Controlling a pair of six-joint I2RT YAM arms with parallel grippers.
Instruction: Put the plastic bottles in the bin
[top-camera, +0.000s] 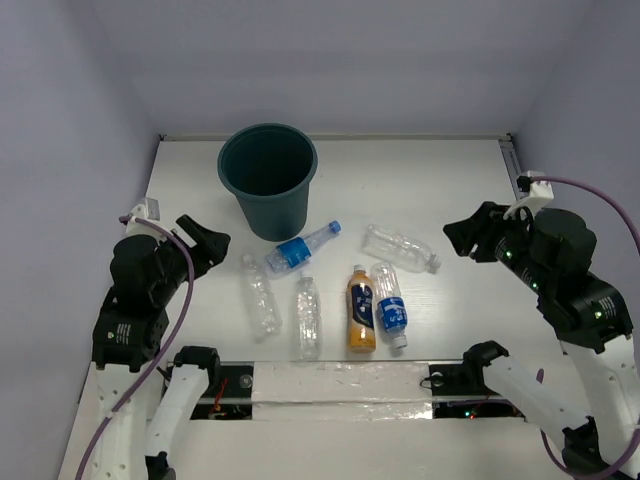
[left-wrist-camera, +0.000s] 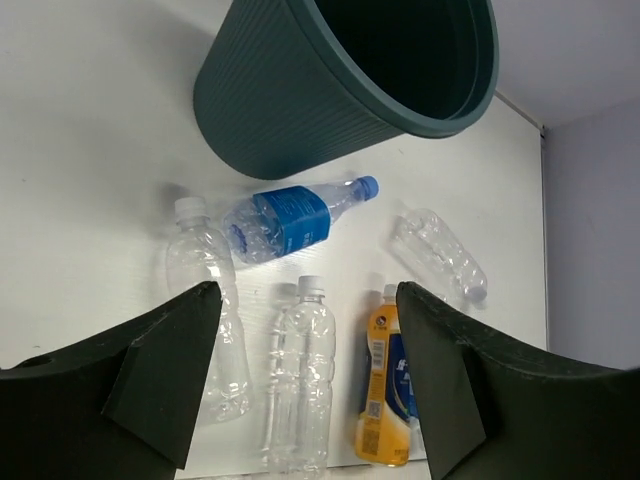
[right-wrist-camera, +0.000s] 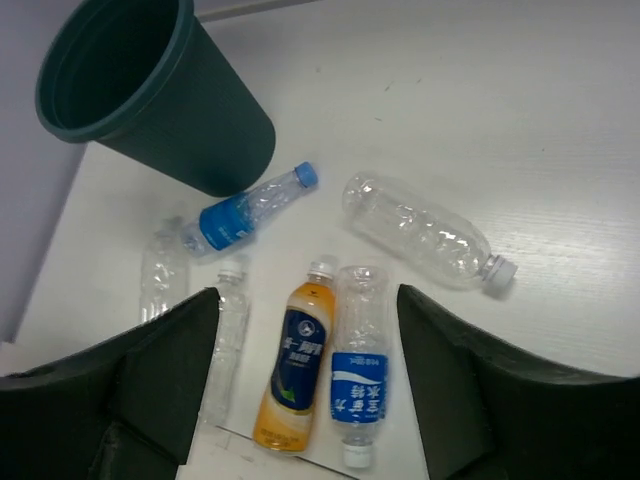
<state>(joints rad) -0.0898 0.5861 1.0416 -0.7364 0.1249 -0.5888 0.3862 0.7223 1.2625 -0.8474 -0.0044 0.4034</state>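
Observation:
The dark teal bin stands upright at the back left. Several plastic bottles lie on the table before it: a blue-labelled one by the bin's base, a clear one to the right, two clear ones, the orange one and another blue-labelled one. My left gripper is open and empty, raised at the left. My right gripper is open and empty, raised at the right. The left wrist view shows the bin and bottles; the right wrist view shows the orange bottle.
The white table is walled by pale panels on three sides. A taped strip runs along the near edge between the arm bases.

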